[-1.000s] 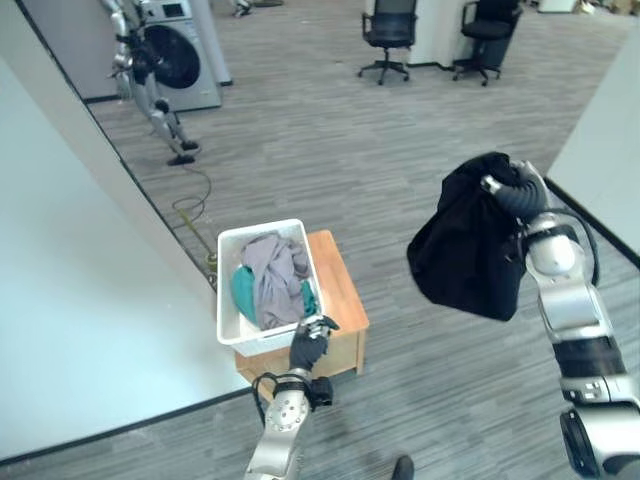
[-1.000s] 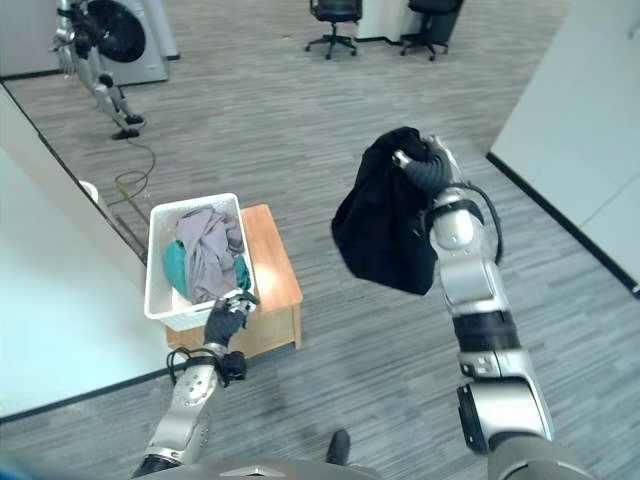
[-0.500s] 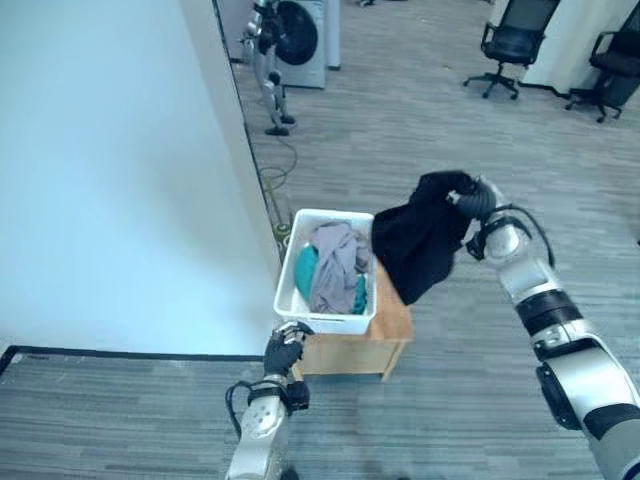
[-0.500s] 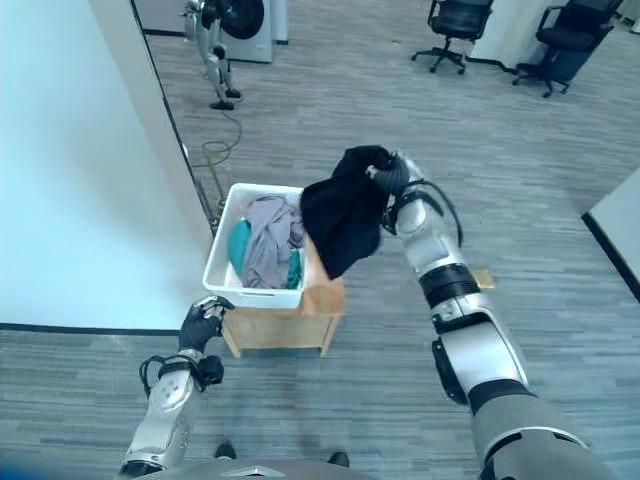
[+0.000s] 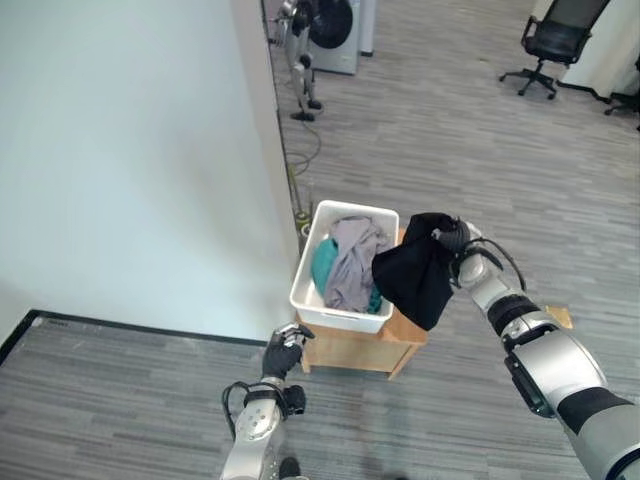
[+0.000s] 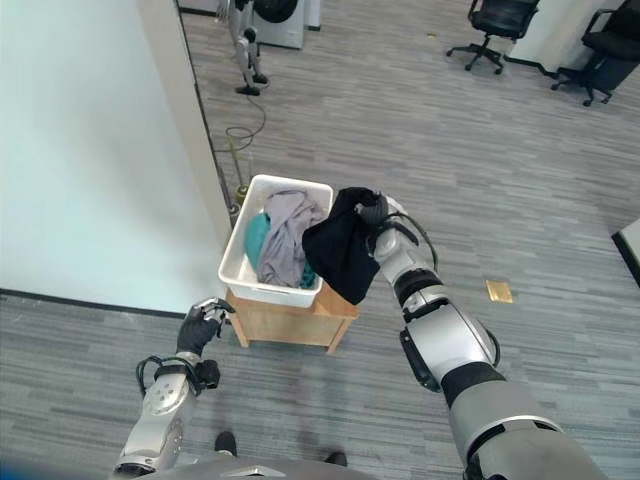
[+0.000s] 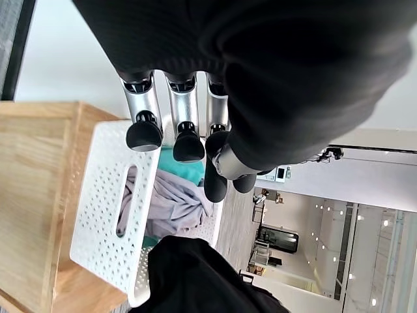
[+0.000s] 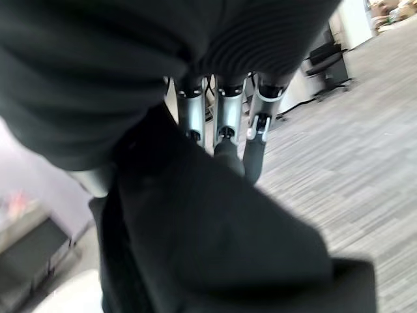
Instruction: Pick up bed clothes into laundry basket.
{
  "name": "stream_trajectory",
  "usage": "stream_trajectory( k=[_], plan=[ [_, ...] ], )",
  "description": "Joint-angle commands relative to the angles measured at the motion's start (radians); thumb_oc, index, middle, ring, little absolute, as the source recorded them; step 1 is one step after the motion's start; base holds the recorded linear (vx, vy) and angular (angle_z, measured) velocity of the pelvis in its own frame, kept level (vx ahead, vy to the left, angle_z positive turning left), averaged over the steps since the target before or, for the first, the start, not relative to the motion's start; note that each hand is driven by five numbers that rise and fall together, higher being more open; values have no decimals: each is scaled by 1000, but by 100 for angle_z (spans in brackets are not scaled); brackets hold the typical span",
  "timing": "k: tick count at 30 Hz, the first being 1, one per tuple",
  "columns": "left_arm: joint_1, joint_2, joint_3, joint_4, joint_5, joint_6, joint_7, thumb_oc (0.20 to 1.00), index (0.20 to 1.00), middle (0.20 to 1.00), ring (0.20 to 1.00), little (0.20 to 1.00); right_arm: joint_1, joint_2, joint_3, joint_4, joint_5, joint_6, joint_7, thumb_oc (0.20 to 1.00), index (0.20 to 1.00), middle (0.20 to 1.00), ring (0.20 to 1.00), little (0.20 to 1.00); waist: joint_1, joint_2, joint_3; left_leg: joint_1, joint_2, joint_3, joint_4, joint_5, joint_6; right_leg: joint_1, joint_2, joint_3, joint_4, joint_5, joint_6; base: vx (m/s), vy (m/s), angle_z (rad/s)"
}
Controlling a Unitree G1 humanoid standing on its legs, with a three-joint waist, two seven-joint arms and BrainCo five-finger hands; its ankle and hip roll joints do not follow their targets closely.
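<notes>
A white laundry basket stands on a low wooden stand and holds grey clothes and a teal piece. My right hand is shut on a black garment, which hangs in a bundle at the basket's right rim, over the stand's right side. In the right wrist view its fingers curl into the black cloth. My left hand hangs low by the stand's near left corner, fingers curled and holding nothing; its wrist view looks onto the basket.
A white partition wall runs along the left, right beside the basket. A washing machine and another robot stand far back, office chairs at the far right. A small tan object lies on the grey floor.
The camera has swung, so the whole scene shifted. My right hand has brought the black garment from well right of the basket down to its right rim. The left hand stays low.
</notes>
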State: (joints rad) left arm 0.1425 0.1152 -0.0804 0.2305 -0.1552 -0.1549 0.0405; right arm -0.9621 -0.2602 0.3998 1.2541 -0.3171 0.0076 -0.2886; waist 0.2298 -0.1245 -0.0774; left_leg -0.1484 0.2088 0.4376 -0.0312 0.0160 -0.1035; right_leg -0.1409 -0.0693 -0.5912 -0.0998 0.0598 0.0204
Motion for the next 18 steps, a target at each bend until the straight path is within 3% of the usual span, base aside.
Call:
stream_trajectory(
  k=[1, 18],
  plan=[
    [-62, -5, -97, -70, -27, -63, -14, 200, 200, 200, 200, 200, -169, -57, -25, 1, -27, -77, -59, 200, 200, 200, 200, 200, 47, -35, 0, -73, 70, 7, -56, 176, -38, 121, -75, -48, 13, -52, 112, 47, 33, 21],
    [-55, -10, -87, -73, -24, -56, 4, 200, 200, 200, 200, 200, -253, -35, -15, 22, -12, -88, -97, 200, 200, 200, 200, 200, 61, -74, 15, -112, 23, -30, -56, 164, -13, 116, -100, -62, 13, -59, 147, 45, 54, 6]
  ],
)
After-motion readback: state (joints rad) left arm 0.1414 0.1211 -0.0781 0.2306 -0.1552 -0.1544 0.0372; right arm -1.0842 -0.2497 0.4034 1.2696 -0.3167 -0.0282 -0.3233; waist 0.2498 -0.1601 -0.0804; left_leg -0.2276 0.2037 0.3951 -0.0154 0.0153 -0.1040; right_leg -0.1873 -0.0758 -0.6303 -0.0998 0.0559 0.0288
